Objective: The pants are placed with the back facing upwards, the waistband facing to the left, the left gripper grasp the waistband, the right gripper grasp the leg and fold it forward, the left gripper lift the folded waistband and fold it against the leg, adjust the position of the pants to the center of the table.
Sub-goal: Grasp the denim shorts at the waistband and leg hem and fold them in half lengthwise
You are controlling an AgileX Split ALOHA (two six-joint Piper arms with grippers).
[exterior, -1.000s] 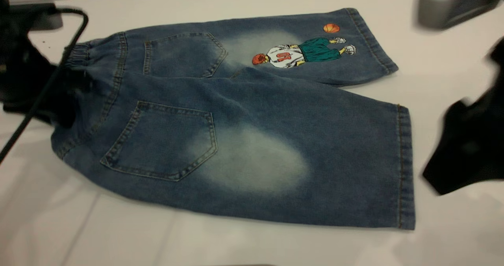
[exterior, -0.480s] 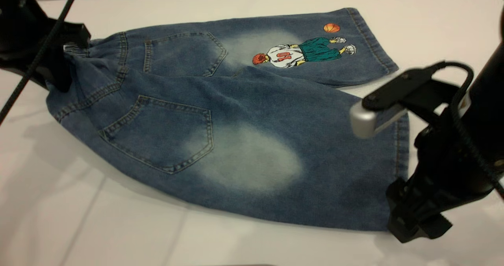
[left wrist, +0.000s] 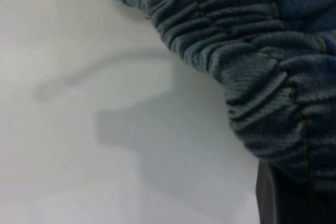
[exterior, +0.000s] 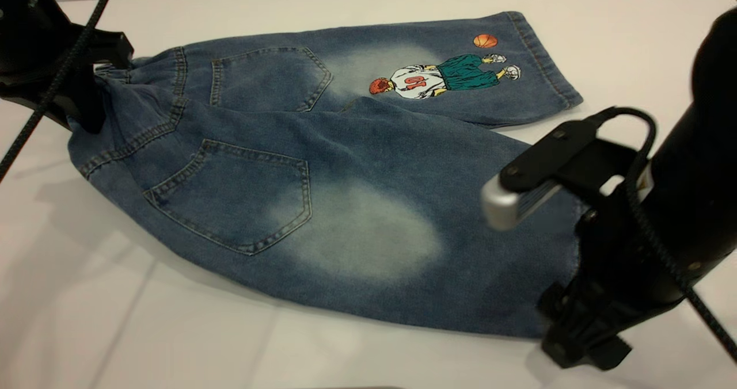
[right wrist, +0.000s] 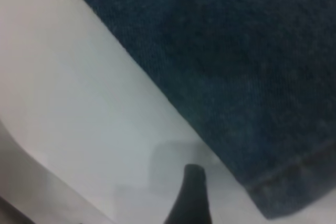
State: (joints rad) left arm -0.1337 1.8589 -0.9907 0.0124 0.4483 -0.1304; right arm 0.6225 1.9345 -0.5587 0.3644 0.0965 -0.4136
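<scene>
One pair of pants (exterior: 322, 164), two claws, one at each end.

The pants lie back-up on the table (exterior: 86, 320): two back pockets (exterior: 236, 202), two legs, one printed figure (exterior: 443, 75) on the far leg. The left claw (exterior: 86, 98) is clamped on the waistband (exterior: 115, 72), which bunches up off the table where it is held. The right claw (exterior: 576, 331) sits low at the hem corner of the plain leg (exterior: 460, 251); one black fingertip (right wrist: 191, 195) shows just beside the hem, and I cannot tell how far that claw is spread or whether it holds cloth. Against half a second ago, the right claw has shifted inward over the hem; the left end is unchanged.
</scene>
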